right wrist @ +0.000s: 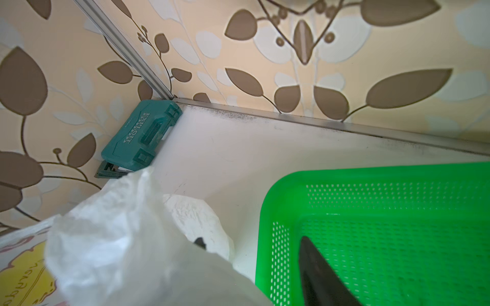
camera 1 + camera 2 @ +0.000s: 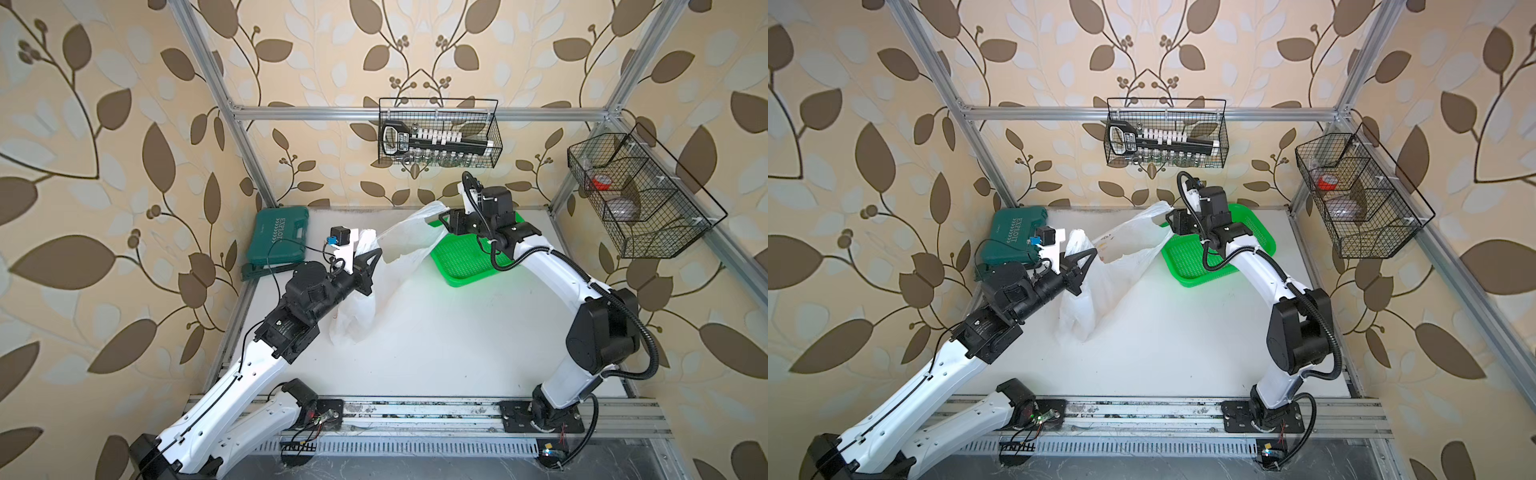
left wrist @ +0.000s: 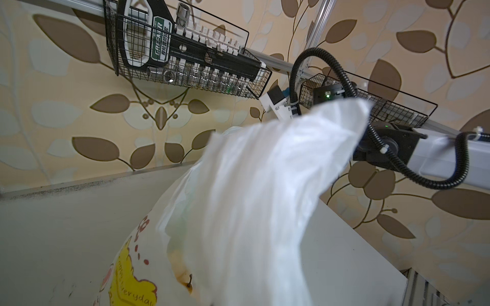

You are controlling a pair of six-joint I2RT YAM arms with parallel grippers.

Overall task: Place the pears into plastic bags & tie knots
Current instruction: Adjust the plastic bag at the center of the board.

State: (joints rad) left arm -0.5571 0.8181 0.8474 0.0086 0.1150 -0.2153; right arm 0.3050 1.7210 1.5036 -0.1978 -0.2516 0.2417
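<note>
The plastic bag (image 2: 399,245) hangs stretched between the two arms, and its bottom sags onto the table (image 2: 436,340) near the left arm. In the left wrist view we make out, through the thin wall, a yellow pear (image 3: 183,278) with a short stem low inside. How many others lie with it we cannot count. The green tray (image 2: 461,266), just beside the bag, shows no fruit in the parts we can see, so we judge the loading done or nearly done.

The left end effector (image 2: 375,253) is closed tight on one bunched handle (image 2: 365,241) and holds that side up. The right end effector (image 2: 444,216) is at the other handle, raised over the tray's far corner. In the right wrist view its fingers (image 1: 318,270) look partly apart with plastic draped over one. We cannot tell whether it truly grips.

The two handles are well apart and no knot exists. All of the tying is therefore left: bringing the handles together, crossing them and pulling them snug. A teal case (image 2: 278,237) lies in the back left corner, away from the work.
</note>
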